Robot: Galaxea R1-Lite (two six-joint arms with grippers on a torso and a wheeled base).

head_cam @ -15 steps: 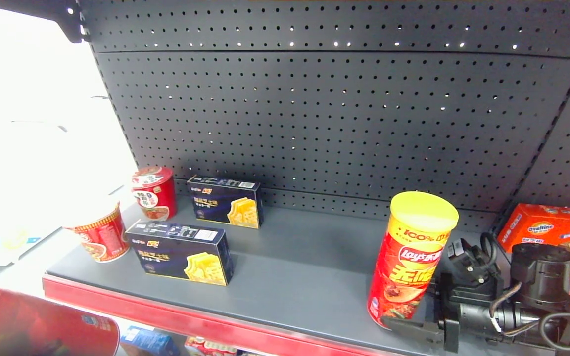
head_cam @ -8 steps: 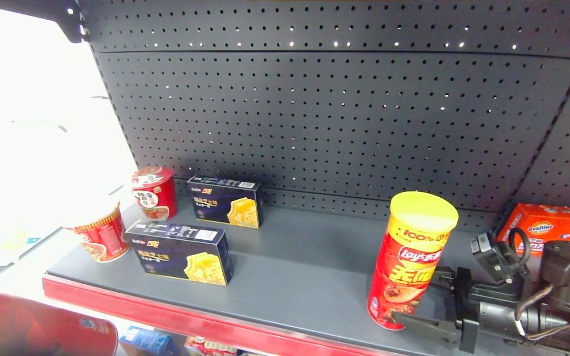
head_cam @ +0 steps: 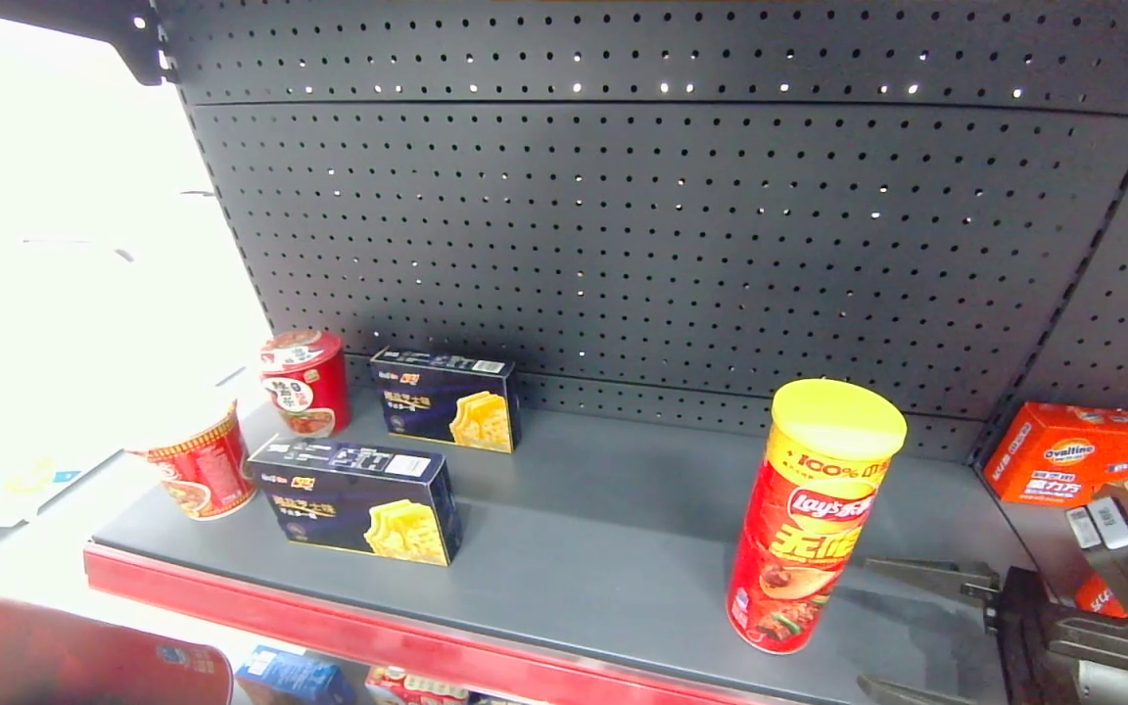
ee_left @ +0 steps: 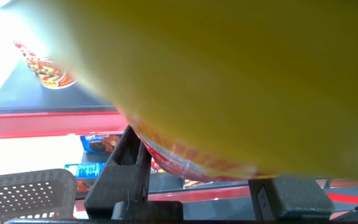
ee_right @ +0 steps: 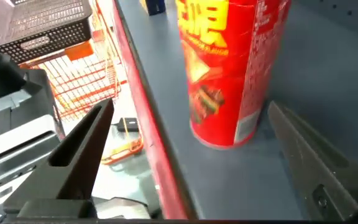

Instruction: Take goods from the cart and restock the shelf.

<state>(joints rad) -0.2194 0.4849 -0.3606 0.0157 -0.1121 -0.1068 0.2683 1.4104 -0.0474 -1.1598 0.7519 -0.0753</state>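
Observation:
A red chips can [head_cam: 814, 519] with a yellow lid stands upright on the grey shelf [head_cam: 584, 548], right of the middle. Just to its right, my right gripper [head_cam: 916, 632] is open and clear of the can. In the right wrist view the same can [ee_right: 229, 68] stands a little beyond the spread fingers of the right gripper [ee_right: 189, 104]. My left gripper [ee_left: 197, 174] is shut on a second red can [ee_left: 185, 152] with a yellow lid, close against the camera. That second can [head_cam: 74, 656] sits at the bottom left of the head view, below the shelf's edge.
Two dark blue boxes [head_cam: 358, 499] [head_cam: 448, 397] and two red noodle cups [head_cam: 200, 468] [head_cam: 306, 380] stand at the shelf's left. Orange boxes [head_cam: 1083, 455] fill the neighbouring bay on the right. A pegboard wall backs the shelf. An orange cart [ee_right: 61, 68] stands below the red shelf lip [ee_right: 145, 134].
My right gripper, its fingers around the chips can a second ago, has drawn back to the right and stands clear of it. The can has stayed upright in place.

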